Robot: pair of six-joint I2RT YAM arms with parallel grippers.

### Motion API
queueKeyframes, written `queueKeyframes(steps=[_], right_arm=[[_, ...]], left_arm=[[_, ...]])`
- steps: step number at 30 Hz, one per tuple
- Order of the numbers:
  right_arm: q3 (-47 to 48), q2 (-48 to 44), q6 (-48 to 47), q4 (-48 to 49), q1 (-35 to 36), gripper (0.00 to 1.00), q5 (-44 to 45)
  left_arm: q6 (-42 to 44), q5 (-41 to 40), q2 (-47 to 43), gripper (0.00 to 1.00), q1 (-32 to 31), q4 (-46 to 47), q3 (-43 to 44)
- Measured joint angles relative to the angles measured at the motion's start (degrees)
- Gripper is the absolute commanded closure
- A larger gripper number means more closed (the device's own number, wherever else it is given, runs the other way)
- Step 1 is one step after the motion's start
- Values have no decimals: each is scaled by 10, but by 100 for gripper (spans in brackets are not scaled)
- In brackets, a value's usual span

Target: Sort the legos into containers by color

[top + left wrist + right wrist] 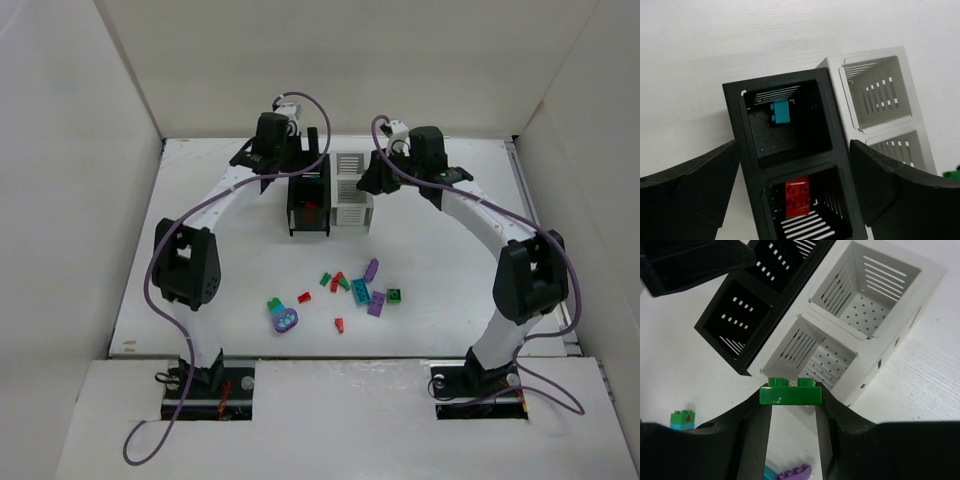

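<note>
White walls close in a white counter [440, 320], where the black bin [308, 205] and the white bin [351, 190] stand touching side by side toward the far middle. Over the black bin hangs the left end effector [794, 152], its fingers [700, 180] spread wide to either side of the bin and gripping nothing. Below it, one compartment of the black bin holds a teal brick [780, 111] and the other a red brick [797, 196]. Just beside it, the right end effector [790, 412] pinches a green brick [790, 394] by its two ends, studs up, above the edge of the white bin's nearer compartment. Nearer the arm bases, well apart from the bins, the loose legos [352, 288] lie scattered on the counter: red, green, teal and purple bricks in a small cluster, a purple-and-teal piece [284, 316] off to the left, and a single red one [339, 324] closest to the bases.
</note>
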Motion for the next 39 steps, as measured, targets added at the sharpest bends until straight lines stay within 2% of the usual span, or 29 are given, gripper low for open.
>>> queueKeyframes(steps=[1, 4, 7, 8, 12, 20, 25, 33, 34, 39], right_arm=[[4, 2, -2, -3, 6, 91, 5], [17, 9, -7, -9, 24, 82, 32], [32, 21, -10, -13, 40, 79, 61], [38, 30, -11, -15, 49, 74, 75], [41, 42, -13, -24, 64, 65, 112], [41, 45, -20, -41, 76, 30, 162], [41, 45, -21, -46, 80, 22, 172], [25, 26, -20, -43, 99, 21, 207], [16, 16, -17, -43, 100, 19, 213], [-31, -62, 13, -38, 100, 13, 258]], left_arm=[[0, 0, -14, 0, 0, 1, -11], [-3, -8, -67, 0, 0, 9, -53], [-13, -22, -129, 0, 3, 22, -108], [-20, -26, -152, 0, 5, 27, -129], [-51, -59, -225, 0, 28, 35, -200], [-105, -116, -272, 0, 43, 24, -293], [-125, -129, -289, 0, 43, 9, -322], [-149, -122, -318, 0, 40, 4, -365], [-154, -122, -321, 0, 36, 3, -376], [-186, -120, -329, 0, -37, -24, -428]])
